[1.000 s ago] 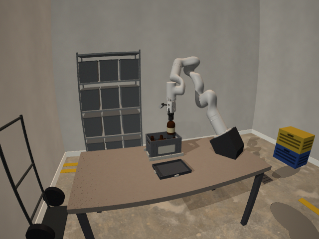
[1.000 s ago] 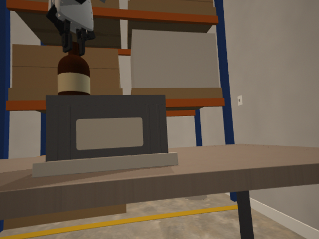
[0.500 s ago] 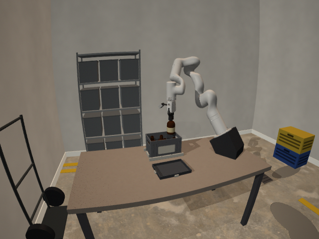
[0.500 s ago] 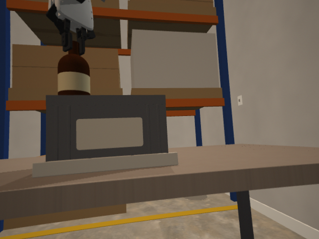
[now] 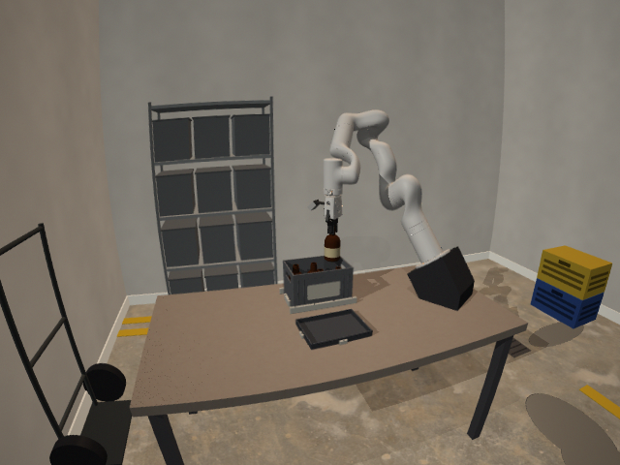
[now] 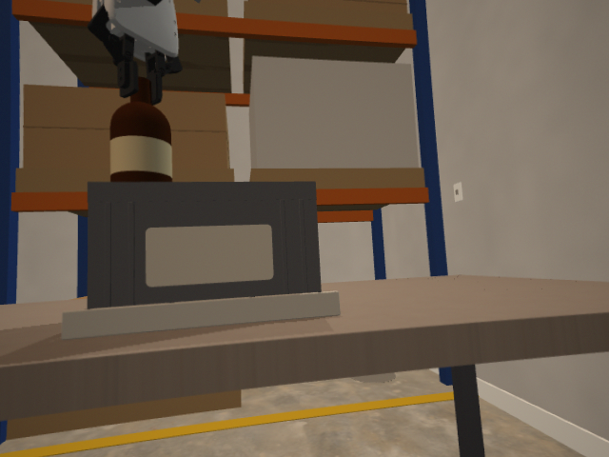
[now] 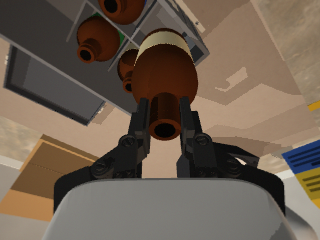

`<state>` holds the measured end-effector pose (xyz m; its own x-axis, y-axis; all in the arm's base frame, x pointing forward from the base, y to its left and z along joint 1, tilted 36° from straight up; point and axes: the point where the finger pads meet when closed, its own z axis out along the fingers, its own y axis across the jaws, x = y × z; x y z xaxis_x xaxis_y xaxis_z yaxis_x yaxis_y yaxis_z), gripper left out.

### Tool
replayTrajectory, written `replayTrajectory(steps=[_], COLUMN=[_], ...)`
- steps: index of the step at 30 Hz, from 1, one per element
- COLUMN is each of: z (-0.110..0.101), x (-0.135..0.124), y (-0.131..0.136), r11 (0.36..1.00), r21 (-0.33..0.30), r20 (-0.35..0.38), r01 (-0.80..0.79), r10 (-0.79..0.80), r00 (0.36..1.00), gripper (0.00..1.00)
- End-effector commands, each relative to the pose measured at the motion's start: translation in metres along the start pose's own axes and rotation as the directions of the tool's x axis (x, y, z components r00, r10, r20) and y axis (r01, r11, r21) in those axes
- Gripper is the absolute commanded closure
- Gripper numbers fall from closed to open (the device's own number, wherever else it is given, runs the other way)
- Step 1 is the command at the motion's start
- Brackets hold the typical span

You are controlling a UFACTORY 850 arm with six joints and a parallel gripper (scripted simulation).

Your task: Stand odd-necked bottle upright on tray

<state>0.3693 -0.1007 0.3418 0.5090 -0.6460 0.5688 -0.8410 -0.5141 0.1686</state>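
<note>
- You had the raised bottle [image 5: 331, 247] [image 6: 140, 157] [image 7: 165, 62] upright over one end of the crate [image 5: 298, 290] [image 6: 206, 201] [image 7: 60, 65], its foot hidden behind the wall.
- Your gripper [image 5: 331, 228] [image 6: 142, 96] [image 7: 164, 109] was closed on its neck; a weak pinch there could have let the bottle swing or slip.
- Moving sideways too low risked snagging the crate wall and shifting the crate.
- Other bottles [image 5: 295, 268] [image 7: 97, 37] stood close by, and a swinging base could have knocked them.
- The tray [image 5: 327, 342] [image 7: 47, 106] lay beside the crate; misjudging neck thickness would have put the wrong bottle there.

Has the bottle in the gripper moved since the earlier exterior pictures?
No: the same amount of the dark band under the label of the bottle shows above the rim of the crate.
</note>
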Motion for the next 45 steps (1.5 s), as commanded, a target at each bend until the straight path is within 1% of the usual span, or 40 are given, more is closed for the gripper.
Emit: replayTrajectory(steps=[1,13,45], z=[-0.003,-0.016,-0.018], x=[0.000,0.000,0.000], y=[0.000,0.000,-0.001], r11=[1.000,1.000,1.000], r21=[0.001,0.001,0.001], r20=[-0.001,-0.001,-0.001], r01=[-0.001,-0.001,-0.001], r10=[0.001,0.001,0.001], r00=[1.000,1.000,1.000], gripper=[1.00,1.00,1.00])
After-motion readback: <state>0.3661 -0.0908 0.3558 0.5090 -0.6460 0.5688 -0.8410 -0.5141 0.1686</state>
